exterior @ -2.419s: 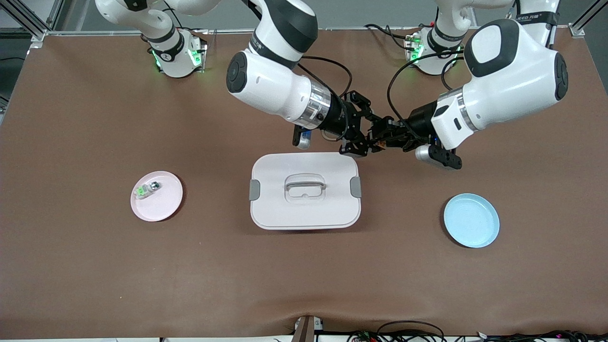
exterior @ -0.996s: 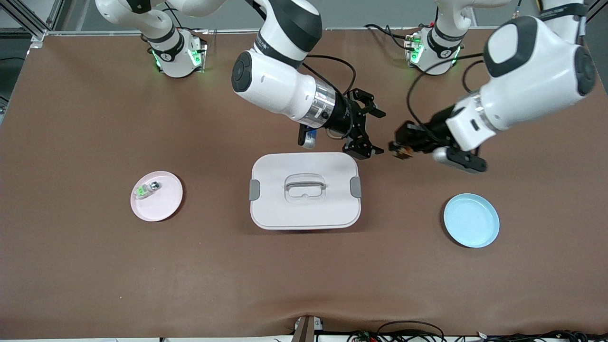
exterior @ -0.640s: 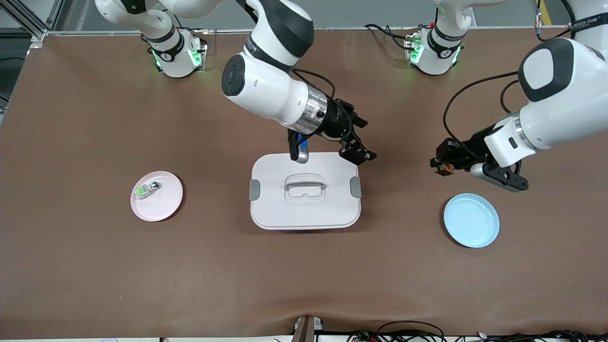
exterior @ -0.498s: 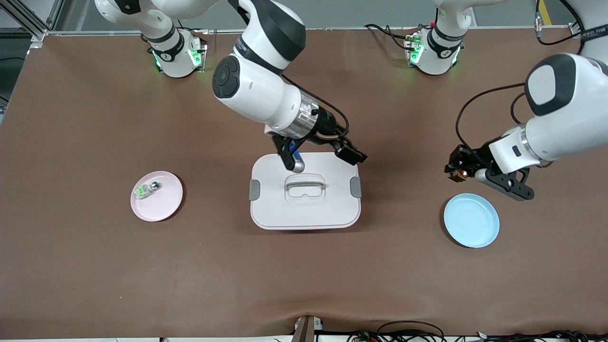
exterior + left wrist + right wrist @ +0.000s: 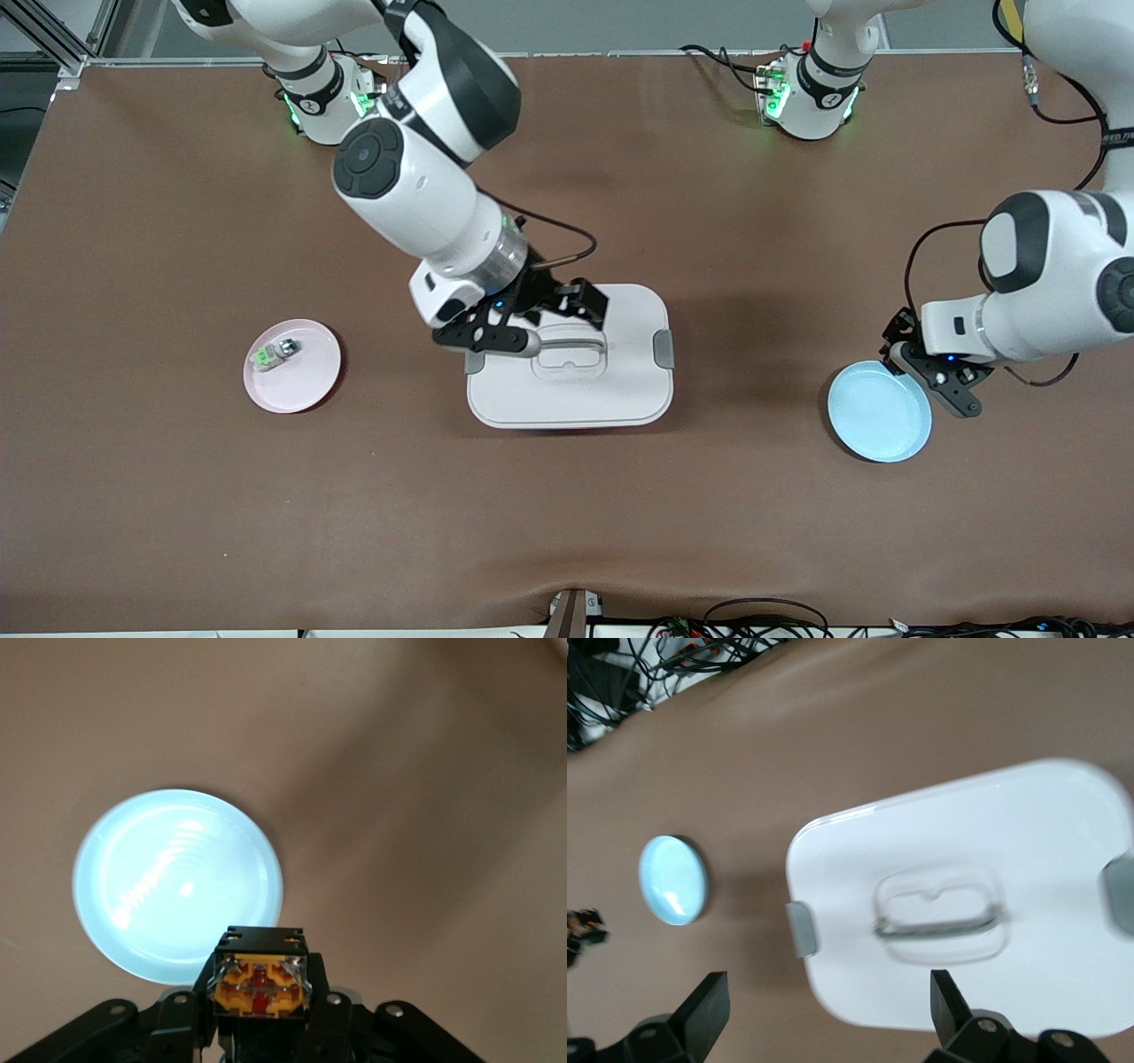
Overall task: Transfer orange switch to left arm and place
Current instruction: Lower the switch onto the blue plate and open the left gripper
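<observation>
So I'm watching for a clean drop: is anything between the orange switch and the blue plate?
Nothing visible. The left gripper holds the orange switch above the blue plate, whose surface is bare.

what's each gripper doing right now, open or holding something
Left gripper: shut on the tiny black-and-orange switch, near the round blue plate.
Right gripper: open, empty, over the white box.

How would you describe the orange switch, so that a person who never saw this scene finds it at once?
Start at the blue plate toward the left arm's end of the table. The left gripper hangs by its rim, shut on the orange switch. It is a tiny black block with an orange centre, unlike the green component lying on the pink plate.
</observation>
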Robot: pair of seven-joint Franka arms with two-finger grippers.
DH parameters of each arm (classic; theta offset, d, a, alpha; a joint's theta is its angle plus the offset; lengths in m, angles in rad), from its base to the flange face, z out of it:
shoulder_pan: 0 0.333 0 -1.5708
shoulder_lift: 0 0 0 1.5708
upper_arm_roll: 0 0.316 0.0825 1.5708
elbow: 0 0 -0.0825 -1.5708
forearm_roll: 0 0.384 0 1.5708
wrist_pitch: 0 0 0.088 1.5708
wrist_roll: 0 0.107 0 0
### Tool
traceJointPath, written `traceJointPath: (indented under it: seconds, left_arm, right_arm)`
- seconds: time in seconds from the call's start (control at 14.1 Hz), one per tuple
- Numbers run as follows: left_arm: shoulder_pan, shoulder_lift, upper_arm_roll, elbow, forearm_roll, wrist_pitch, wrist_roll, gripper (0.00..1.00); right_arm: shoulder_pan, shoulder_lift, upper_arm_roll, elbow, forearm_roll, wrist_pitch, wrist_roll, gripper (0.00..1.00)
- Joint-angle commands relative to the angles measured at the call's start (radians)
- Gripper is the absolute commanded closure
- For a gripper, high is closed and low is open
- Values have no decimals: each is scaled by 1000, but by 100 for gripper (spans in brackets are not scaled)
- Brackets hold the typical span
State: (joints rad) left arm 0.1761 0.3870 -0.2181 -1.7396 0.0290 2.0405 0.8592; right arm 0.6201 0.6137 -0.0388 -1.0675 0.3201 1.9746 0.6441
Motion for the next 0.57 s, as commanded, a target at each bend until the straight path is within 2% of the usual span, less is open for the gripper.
traceJointPath:
  seconds: [0.0,0.14,0.28,0.5]
  left_arm:
    - [34,78,-9,31,46,67,200,100]
    - [45,127,-9,31,46,136,390,100]
    - [59,165,-9,29,46,191,562,100]
    - [79,214,-9,25,46,249,729,100]
  right_arm:
    - [-39,-31,11,-12,-145,-57,-215,0]
    - [-77,-45,11,-12,-226,-132,-364,0]
    - [-146,-64,11,-12,-237,-231,-455,0]
    - [-247,-97,11,-12,-240,-382,-468,0]
